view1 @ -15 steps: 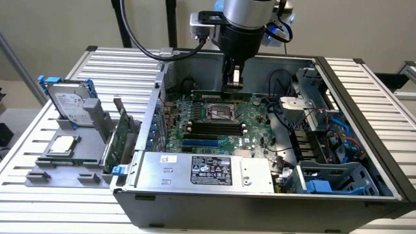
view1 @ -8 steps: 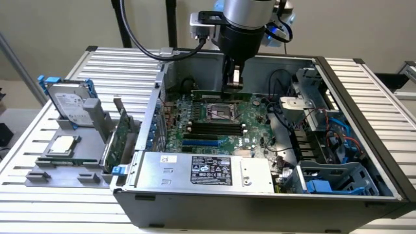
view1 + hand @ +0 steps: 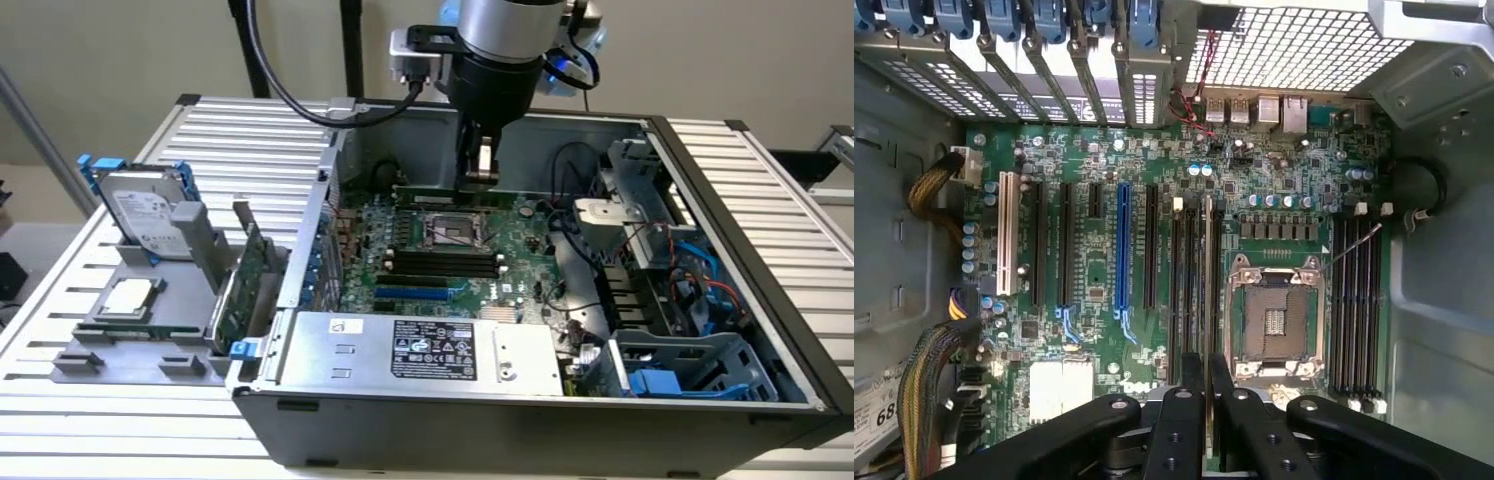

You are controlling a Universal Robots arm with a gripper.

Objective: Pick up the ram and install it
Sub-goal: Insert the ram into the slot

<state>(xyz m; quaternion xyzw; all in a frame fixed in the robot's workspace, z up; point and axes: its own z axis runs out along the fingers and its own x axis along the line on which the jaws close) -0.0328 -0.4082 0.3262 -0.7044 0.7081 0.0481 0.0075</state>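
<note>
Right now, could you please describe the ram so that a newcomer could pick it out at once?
Look inside the open computer case, at the green motherboard and its square processor socket. Right beside that socket the hand grips the ram, a slim green stick held on edge. Unlike the larger green card standing outside the case, it is narrow and has no metal bracket.

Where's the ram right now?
In the exterior view, the ram is gripped in the hand inside the case, just behind the processor socket, near mid-picture.
</note>
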